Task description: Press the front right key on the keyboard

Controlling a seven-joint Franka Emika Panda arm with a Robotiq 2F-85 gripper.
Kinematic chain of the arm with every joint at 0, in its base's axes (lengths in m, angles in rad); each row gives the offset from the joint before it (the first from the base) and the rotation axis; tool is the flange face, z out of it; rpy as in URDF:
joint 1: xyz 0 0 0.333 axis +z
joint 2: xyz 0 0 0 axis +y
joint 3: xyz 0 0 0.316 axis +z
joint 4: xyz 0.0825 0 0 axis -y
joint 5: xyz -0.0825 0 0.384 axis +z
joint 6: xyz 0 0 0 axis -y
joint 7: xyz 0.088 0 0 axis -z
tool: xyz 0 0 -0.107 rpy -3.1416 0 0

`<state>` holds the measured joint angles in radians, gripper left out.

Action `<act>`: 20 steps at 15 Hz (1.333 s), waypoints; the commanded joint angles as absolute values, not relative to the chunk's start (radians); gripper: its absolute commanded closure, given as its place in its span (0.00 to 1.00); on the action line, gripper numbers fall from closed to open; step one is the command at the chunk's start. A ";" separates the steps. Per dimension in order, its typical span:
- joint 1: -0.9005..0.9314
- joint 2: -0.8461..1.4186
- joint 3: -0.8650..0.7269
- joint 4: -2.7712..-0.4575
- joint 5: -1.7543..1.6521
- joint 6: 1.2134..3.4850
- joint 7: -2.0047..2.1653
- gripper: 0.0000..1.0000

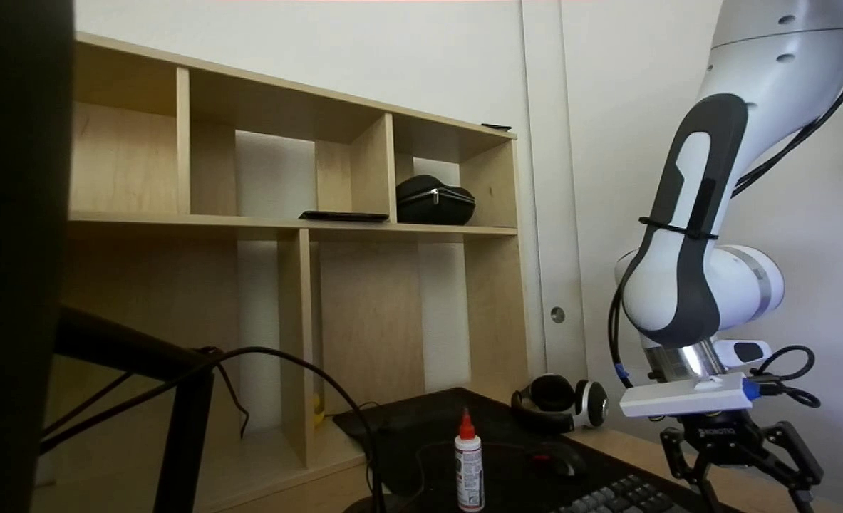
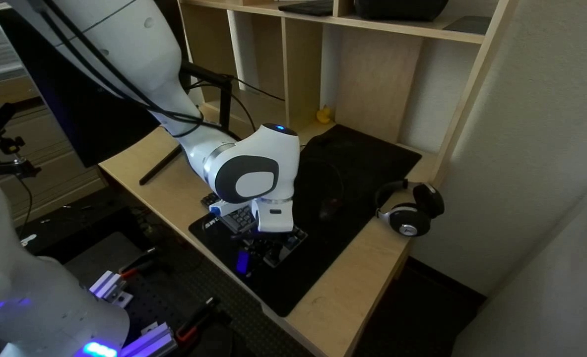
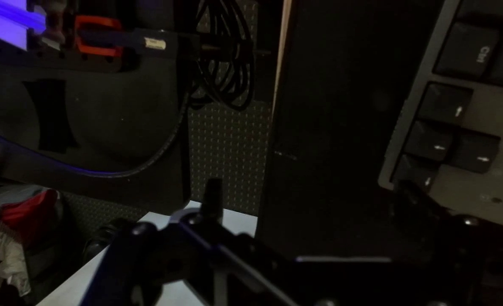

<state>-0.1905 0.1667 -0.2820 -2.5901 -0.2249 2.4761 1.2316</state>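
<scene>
The keyboard [image 1: 624, 495] is dark with grey parts and lies on a black desk mat. In an exterior view the arm partly covers the keyboard [image 2: 239, 218]. In the wrist view the keyboard's corner [image 3: 489, 108] shows at the right, with several arrow keys. The corner arrow key [image 3: 417, 170] is partly hidden by a fingertip. My gripper [image 3: 311, 188] is open and empty. One finger overlaps the keyboard's corner, and the other is out over the desk's front edge. I cannot tell if the finger touches the key. In an exterior view the gripper [image 1: 756, 499] points down, its tips near the frame's bottom.
A white bottle with a red cap [image 1: 470, 474] stands on the mat [image 2: 323, 263]. A mouse [image 2: 330, 207] lies beyond the keyboard. Headphones [image 2: 410, 213] lie at the desk's edge. A wooden shelf [image 1: 385, 228] stands behind. A large monitor [image 2: 75, 94] stands at one side.
</scene>
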 commanded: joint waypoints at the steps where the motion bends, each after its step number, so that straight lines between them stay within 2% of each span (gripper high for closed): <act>1: -0.176 0.170 -0.298 -2.586 -0.242 2.473 1.252 0.00; 7: -0.178 0.168 -0.293 -2.588 -0.230 2.474 1.247 0.00; 10: -0.164 0.175 -0.309 -2.566 -0.304 2.328 1.331 0.00; 14: -0.172 0.172 -0.298 -2.563 -0.307 2.294 1.338 0.00; 20: -0.186 0.158 -0.277 -2.585 -0.216 2.434 1.228 0.00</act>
